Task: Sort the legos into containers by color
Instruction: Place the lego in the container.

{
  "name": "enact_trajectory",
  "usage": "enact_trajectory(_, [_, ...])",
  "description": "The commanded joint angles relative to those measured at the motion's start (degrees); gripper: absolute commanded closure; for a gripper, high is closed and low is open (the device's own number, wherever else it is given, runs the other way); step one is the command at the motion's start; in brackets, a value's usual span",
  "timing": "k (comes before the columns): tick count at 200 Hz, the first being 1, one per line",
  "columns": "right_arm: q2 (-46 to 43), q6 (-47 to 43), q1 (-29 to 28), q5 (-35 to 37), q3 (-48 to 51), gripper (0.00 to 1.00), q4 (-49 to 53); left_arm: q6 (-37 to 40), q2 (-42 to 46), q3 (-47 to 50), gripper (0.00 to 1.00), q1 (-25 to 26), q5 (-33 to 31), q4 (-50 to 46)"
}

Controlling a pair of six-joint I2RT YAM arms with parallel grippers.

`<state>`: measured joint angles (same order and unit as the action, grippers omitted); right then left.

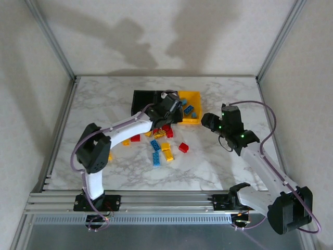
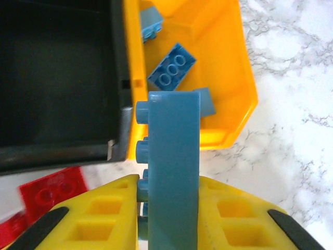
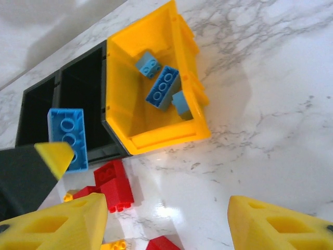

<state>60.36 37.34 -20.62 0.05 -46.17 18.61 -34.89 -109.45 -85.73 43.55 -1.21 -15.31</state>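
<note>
Left gripper (image 2: 169, 182): clamped shut on a blue brick (image 2: 174, 156), held on edge between the yellow fingers (image 2: 104, 213), studs facing the black side. From the left wrist, the brick's top edge sits at the near corner of the yellow bin (image 2: 242, 94), right at the seam with the black bin next to it (image 2: 119, 78). Can't tell if it's over the rim or just short of it. The right wrist shows the same brick (image 3: 67, 138) in front of the black bins (image 3: 78, 73).

Yellow bin (image 3: 156, 140) holds three blue bricks (image 3: 163, 87), loose and tilted. Stud tops too blurred to read any lettering.

Right gripper (image 3: 166, 203): jaws partway apart, nothing between them, over bare marble table (image 1: 104, 104) just right of the yellow bin (image 1: 193, 99); seen from above at (image 1: 208, 121).

Unsorted pile sits on the table just in front of the bins, under the left arm: red bricks (image 1: 183, 147), yellow ones (image 1: 167, 151), blue ones (image 1: 155, 156). Red bricks (image 3: 117, 185) lie close to the front wall of the bins.
</note>
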Motion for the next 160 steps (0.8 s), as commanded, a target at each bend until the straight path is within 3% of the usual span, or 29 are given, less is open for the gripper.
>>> enact_trajectory(1, [-1.8, 1.4, 0.4, 1.8, 1.1, 0.37, 1.3, 1.3, -4.4, -6.1, 0.75, 0.3, 0.6, -0.5])
enact_trajectory(76, [-2.8, 1.1, 0.5, 1.8, 1.3, 0.38, 2.0, 3.0, -16.9, -20.4, 0.68, 0.5, -1.4, -3.4])
enact_trajectory(100, [-3.1, 1.0, 0.5, 1.6, 1.3, 0.38, 2.1, 3.6, -18.6, -23.3, 0.66, 0.4, -2.6, -4.4])
enact_trajectory(127, [-3.2, 1.1, 0.5, 1.1, 1.5, 0.38, 1.9, 4.2, -20.1, -25.9, 0.52, 0.4, -3.3, -5.8])
enact_trajectory(160, [-3.4, 0.5, 0.6, -0.1, 1.6, 0.38, 1.4, 4.1, -18.1, -24.8, 0.52, 0.6, -4.0, -5.9])
